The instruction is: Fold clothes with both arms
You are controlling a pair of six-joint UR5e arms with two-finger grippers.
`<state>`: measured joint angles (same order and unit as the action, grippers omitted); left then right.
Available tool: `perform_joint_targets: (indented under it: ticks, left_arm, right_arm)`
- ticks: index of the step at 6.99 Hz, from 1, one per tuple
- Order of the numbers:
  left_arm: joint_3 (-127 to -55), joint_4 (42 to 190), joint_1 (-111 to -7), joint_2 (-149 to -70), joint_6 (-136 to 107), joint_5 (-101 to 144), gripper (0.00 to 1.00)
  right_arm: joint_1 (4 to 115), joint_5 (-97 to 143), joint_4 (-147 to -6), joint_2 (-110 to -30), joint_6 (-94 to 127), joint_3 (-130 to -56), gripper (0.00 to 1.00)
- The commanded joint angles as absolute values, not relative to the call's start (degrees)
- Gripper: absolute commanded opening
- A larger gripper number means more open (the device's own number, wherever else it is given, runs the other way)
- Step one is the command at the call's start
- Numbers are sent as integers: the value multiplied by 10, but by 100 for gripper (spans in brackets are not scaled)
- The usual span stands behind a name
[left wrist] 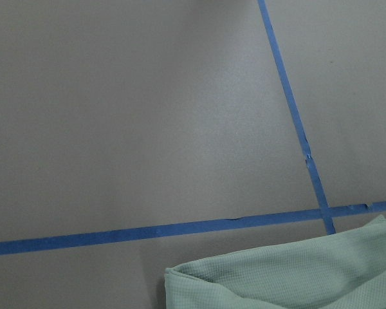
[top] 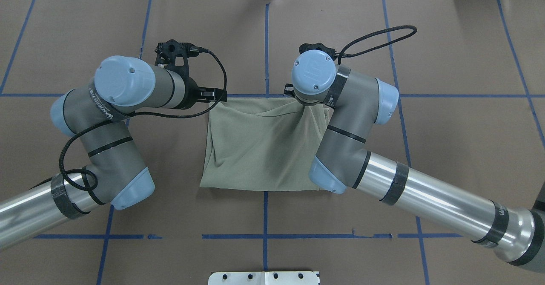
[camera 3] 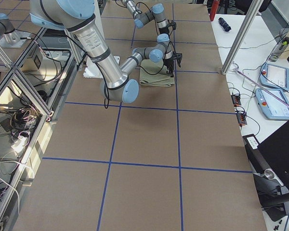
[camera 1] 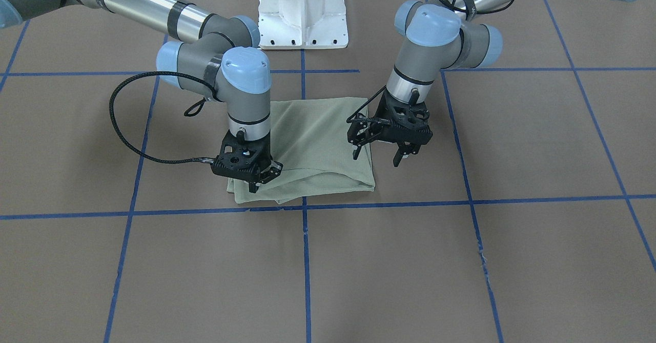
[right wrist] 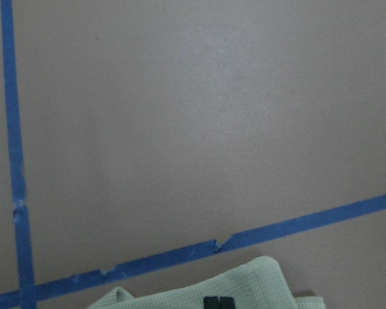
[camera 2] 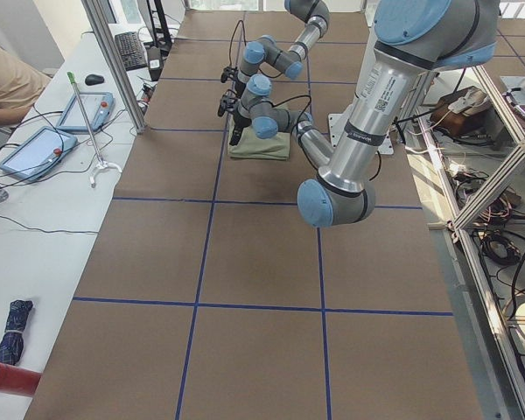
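The sage-green shirt lies folded into a rough rectangle on the brown table, also seen from above. My right gripper is at the shirt's front corner on the view's left, shut on the fabric. The right wrist view shows its closed fingertips pinching the shirt. From overhead the cloth bunches up under the right wrist. My left gripper hangs open just above the shirt's opposite edge, holding nothing. The left wrist view shows only a shirt corner.
The white base pedestal stands behind the shirt. Blue tape lines grid the brown table. A side desk with tablets and a person's arm lies beyond the table's far edge.
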<state>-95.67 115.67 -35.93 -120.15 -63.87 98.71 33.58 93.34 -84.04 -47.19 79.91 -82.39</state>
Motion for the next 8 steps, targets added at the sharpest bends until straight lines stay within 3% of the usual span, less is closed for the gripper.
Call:
perform_joint_targets:
  ticks: [1,2,5,7,8]
  left_arm:
    - [-955,1157,-359,-1195,-638,987,100]
    - [-951,1157,-358,-1195,-637,985,100]
    - [-916,1191,-350,-1196,-674,984,99]
    - [-835,1320,-345,-1205,-764,983,68]
    - [-828,1334,-344,-1206,-792,983,52]
  right_arm:
    - [338,932,-850,-473,797,-825,0]
    - [337,931,-848,-474,795,-825,99]
    - [344,940,-850,-469,766,-854,100]
    - [352,952,-851,-473,765,-870,100]
    - [352,952,-851,-473,765,-870,100]
